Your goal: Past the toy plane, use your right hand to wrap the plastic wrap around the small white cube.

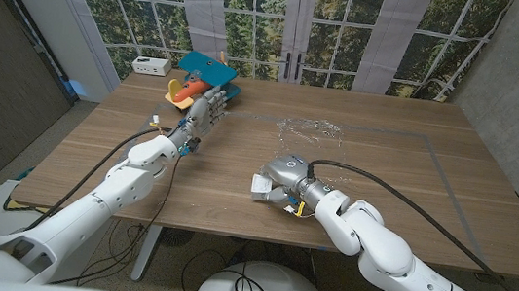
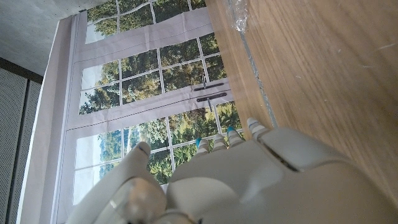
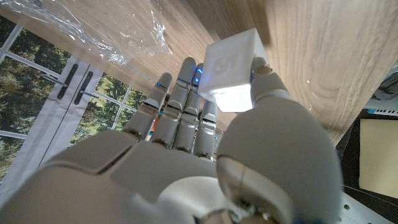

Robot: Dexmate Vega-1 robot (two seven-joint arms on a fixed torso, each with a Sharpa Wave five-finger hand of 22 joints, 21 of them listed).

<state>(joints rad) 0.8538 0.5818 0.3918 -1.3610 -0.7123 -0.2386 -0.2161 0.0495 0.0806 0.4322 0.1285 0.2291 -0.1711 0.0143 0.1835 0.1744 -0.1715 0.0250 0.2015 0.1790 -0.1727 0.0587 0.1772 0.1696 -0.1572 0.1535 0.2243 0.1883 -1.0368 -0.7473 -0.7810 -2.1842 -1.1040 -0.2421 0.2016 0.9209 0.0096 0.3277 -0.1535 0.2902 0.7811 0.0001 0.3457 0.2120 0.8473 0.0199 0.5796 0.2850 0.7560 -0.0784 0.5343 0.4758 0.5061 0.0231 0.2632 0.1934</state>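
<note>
The small white cube [image 1: 262, 185] is near the table's front edge, pinched by my right hand [image 1: 285, 176]. In the right wrist view the cube [image 3: 233, 67] sits between the thumb and the fingers of that hand [image 3: 186, 155]. The crumpled clear plastic wrap [image 1: 310, 129] lies on the table farther back, apart from the cube; it also shows beyond the fingers in the right wrist view [image 3: 93, 31]. The blue and orange toy plane [image 1: 204, 76] stands at the back left. My left hand [image 1: 205, 110] reaches up to it with its fingers apart and holds nothing.
A small white box [image 1: 151, 65] stands at the table's back left corner beside the plane. A thin grey line [image 1: 435, 156] runs across the wooden tabletop. A corner of the wrap [image 2: 239, 15] shows past my left hand [image 2: 249, 180].
</note>
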